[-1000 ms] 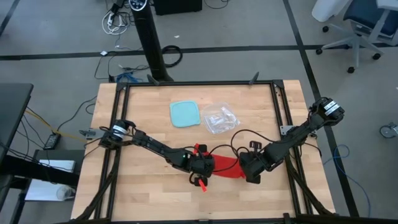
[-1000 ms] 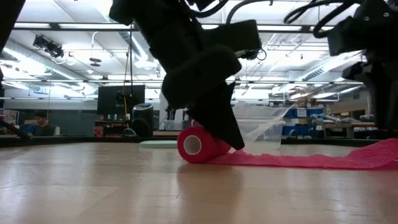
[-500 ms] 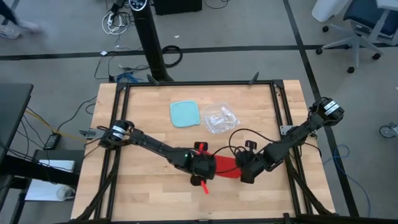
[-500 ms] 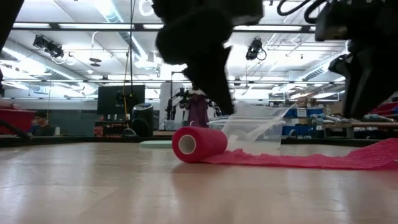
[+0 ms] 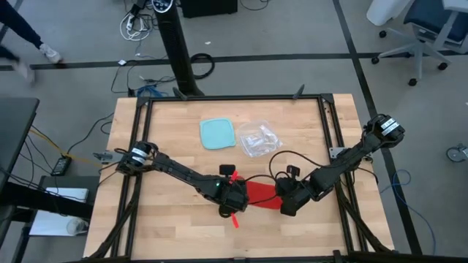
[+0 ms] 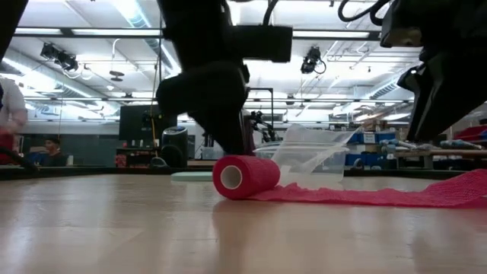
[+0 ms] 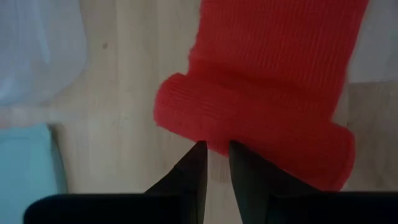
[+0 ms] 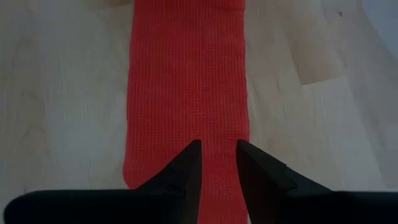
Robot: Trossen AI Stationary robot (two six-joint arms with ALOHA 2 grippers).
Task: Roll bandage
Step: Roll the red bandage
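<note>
bandage (image 6: 245,176): half rolled, tail flat on surface (image 5: 153,153) | left tool (image 7: 214,163): narrowly parted, behind roll, gripping nothing | right tool (image 8: 217,160): narrowly parted over tail, grasp unclear | risk: uneven push skews roll; unpinned tail drags, loosening it

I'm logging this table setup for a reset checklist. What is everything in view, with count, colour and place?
bandage: one, bright red, front middle of the table, partly rolled, with a flat tail running toward the right arm
container: one, light blue, square, back middle of the table
plastic bag: one, clear and crinkled, just right of the container
table: one, light wood with a dark frame
office chair: one, blue and white, on the floor beyond the table's right corner
left gripper: one, dark, fingers a narrow gap apart at the roll's edge
right gripper: one, dark, fingers a narrow gap apart over the flat tail
</note>
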